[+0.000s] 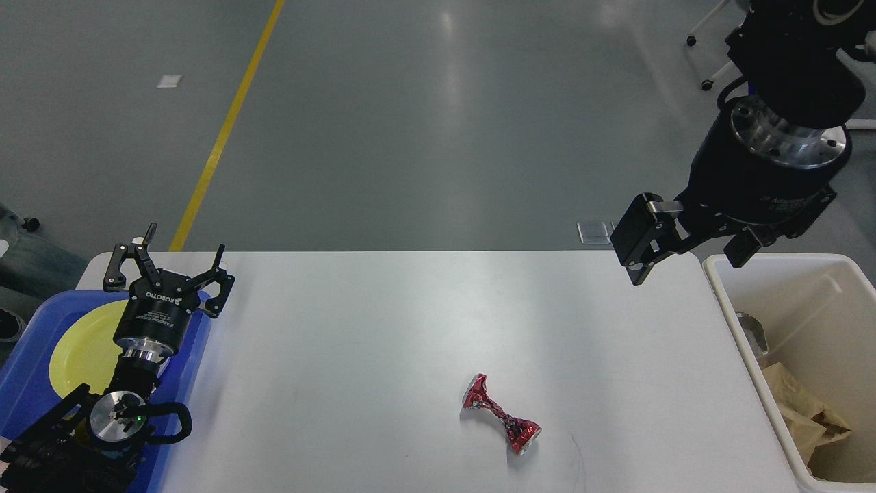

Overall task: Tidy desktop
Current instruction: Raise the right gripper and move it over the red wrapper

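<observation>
At far left, a blue tray (24, 356) holding a yellow plate (85, 346) sits on the far-left corner of the desktop (383, 322), the wide white tabletop that fills the lower part of the view. Left gripper (168, 257) hangs above the tray's far edge, its 2 fingers spread wide with nothing between them. Beyond that corner, a yellow line (226, 127) crosses the grey floor. Toward the middle of the tabletop, near its front edge, lies a crushed red wrapper (499, 414), twisted thin at the waist and well apart from both arms. Further right, the right gripper (684, 253) hovers above the desktop's far-right corner, just beside the bin; its 2 fingers stand apart and hold nothing. At far right, a cream plastic bin (725, 291) stands against the table's edge, with crumpled brown paper (801, 407) lying inside. Behind the right arm, the wheeled legs of a white chair (708, 68) show on the floor.
</observation>
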Controlling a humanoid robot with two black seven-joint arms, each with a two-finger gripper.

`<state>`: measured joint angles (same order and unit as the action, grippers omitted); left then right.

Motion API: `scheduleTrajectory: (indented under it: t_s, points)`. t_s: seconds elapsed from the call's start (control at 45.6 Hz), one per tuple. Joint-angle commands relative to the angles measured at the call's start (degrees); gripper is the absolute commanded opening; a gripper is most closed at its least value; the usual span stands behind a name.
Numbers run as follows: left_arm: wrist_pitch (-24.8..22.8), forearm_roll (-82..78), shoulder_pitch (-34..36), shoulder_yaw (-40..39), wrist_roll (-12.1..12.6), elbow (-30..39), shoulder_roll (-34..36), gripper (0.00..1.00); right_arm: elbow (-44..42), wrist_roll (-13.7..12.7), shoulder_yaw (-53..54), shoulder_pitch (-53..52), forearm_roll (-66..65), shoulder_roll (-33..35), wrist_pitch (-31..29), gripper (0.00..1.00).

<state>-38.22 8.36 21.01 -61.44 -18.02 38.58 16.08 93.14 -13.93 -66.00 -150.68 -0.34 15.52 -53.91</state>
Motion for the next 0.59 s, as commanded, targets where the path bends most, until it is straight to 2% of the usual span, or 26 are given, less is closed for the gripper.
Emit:
scheduleTrajectory:
  t_s: [0.0,0.132,0.307,0.395,0.57]
  points:
    - [0.0,0.0,0.0,0.0,0.0,0.0,0.0,0.96,0.1,0.0,-0.1,-0.2,0.3,-0.3,0.2,1.0]
    - [0.0,0.0,0.0,0.0,0.0,0.0,0.0,0.96,-0.1,0.1,0.6,0.8,0.4,-0.4,1.1,1.0]
    - [0.0,0.0,0.0,0.0,0.0,0.0,0.0,0.96,-3.7,0.0,6.3,10.0,-1.1,-2.6,4.2,1.0]
    - [0.1,0.0,0.0,0.0,0.0,0.1,0.0,0.96,-5.6,0.0,8.6,14.3,-2.1,-5.8,7.8,1.0]
    - [0.0,0.0,0.0,0.0,0.0,0.0,0.0,0.96,-11.0,0.0,14.1,27.4,-2.4,-12.2,19.8,1.0]
